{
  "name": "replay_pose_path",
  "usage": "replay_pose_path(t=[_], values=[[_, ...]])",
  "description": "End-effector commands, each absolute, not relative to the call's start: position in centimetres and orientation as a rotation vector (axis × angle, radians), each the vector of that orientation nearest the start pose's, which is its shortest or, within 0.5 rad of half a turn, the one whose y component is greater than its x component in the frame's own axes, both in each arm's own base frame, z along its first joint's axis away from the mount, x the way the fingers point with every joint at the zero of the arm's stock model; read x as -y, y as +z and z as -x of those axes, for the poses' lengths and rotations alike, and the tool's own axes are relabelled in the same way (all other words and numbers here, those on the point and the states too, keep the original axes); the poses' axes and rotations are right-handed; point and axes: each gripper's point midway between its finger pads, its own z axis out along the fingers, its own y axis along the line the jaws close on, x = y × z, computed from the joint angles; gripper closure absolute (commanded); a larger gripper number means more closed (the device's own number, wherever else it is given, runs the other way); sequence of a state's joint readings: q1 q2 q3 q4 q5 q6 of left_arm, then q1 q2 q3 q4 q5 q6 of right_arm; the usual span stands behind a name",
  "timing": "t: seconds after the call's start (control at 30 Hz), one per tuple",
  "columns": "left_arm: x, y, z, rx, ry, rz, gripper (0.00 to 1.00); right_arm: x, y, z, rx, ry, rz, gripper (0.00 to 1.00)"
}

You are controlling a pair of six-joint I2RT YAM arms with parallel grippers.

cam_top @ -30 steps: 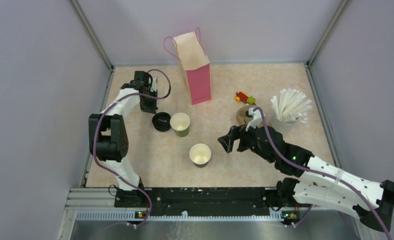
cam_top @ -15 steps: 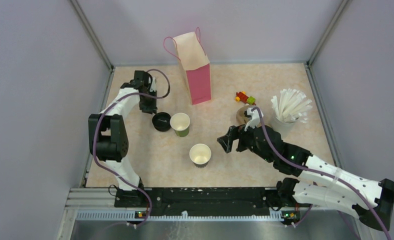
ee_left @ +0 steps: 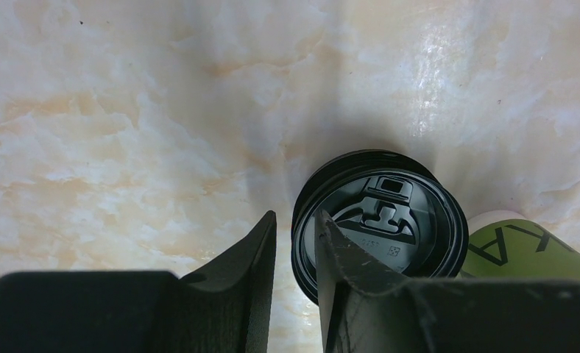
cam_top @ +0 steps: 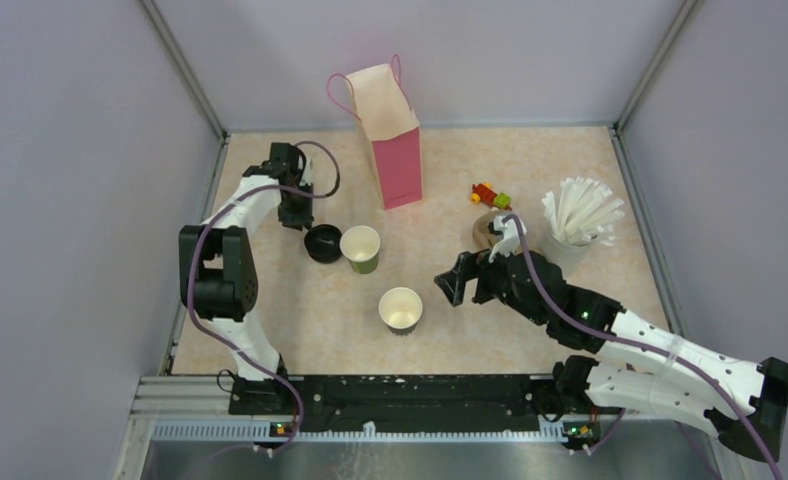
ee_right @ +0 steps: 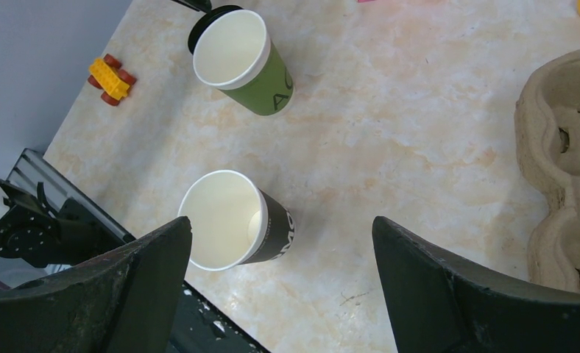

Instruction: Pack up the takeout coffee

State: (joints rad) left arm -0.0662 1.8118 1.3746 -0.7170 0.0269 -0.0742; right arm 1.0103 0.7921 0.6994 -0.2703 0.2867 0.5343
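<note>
Overhead camera looks down from behind my bases. Left wrist view sits close over the black lid (ee_left: 390, 220); right wrist view faces nine o'clock. Both share the green cup (ee_right: 243, 65).

Top view: bright, even overhead light, short soft shadows; walls (cam_top: 70, 200) splay outward toward the frame edges. Left wrist view: white glare on the glossy surface (ee_left: 449, 73) upper right, dim soft shadow ringing the black lid (ee_left: 383, 220); left gripper (ee_left: 294, 220) close, dark, slightly blurred. Right wrist view: sharp, evenly lit; right gripper (ee_right: 281, 228) near-black, soft-edged, little detail.
</note>
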Motion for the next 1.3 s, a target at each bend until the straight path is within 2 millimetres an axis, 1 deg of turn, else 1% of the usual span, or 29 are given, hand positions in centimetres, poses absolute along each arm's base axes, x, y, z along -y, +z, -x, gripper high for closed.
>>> replay_pose_path(t=[0.0, 0.13, 0.2, 0.33, 0.5, 0.6, 0.77, 1.0, 1.1, 1.2, 1.27], values=[[3.1, 7.5, -39.5, -2.724, -0.052, -0.015, 0.7, -24.0, 23.2, -18.9, -1.925, 0.763, 0.262, 0.1], [3.2, 7.1, -39.3, -2.739, -0.054, -0.015, 0.73, -23.9, 23.2, -18.8, -1.925, 0.763, 0.263, 0.09], [3.2, 7.2, -39.2, -2.739, -0.053, -0.01, 0.77, -23.8, 23.3, -18.8, -1.921, 0.76, 0.259, 0.09], [3.3, 7.4, -39.4, -2.73, -0.064, -0.014, 0.8, -23.5, 23.3, -18.8, -1.92, 0.751, 0.255, 0.09], [3.5, 7.8, -39.4, -2.726, -0.083, -0.012, 0.88, -23.4, 23.2, -18.8, -1.92, 0.747, 0.257, 0.09], [3.9, 8.1, -39.4, -2.723, -0.117, -0.017, 1.0, -23.3, 23.1, -18.8, -1.922, 0.744, 0.255, 0.09], [4.9, 8.9, -39.4, -2.717, -0.194, -0.004, 1.0, -23.4, 22.8, -18.9, -1.924, 0.742, 0.255, 0.09], [5.2, 11.2, -39.5, -2.678, -0.213, 0.016, 1.0, -23.5, 23.0, -18.9, -1.92, 0.75, 0.252, 0.09], [5.1, 11.3, -39.3, -2.676, -0.209, 0.018, 1.0, -23.6, 22.9, -18.8, -1.922, 0.756, 0.254, 0.09], [4.7, 10.7, -39.0, -2.692, -0.181, 0.033, 1.0, -23.7, 22.7, -18.8, -1.928, 0.755, 0.258, 0.09], [4.2, 10.2, -38.8, -2.705, -0.137, 0.054, 0.88, -23.8, 22.9, -18.8, -1.928, 0.762, 0.256, 0.09]])
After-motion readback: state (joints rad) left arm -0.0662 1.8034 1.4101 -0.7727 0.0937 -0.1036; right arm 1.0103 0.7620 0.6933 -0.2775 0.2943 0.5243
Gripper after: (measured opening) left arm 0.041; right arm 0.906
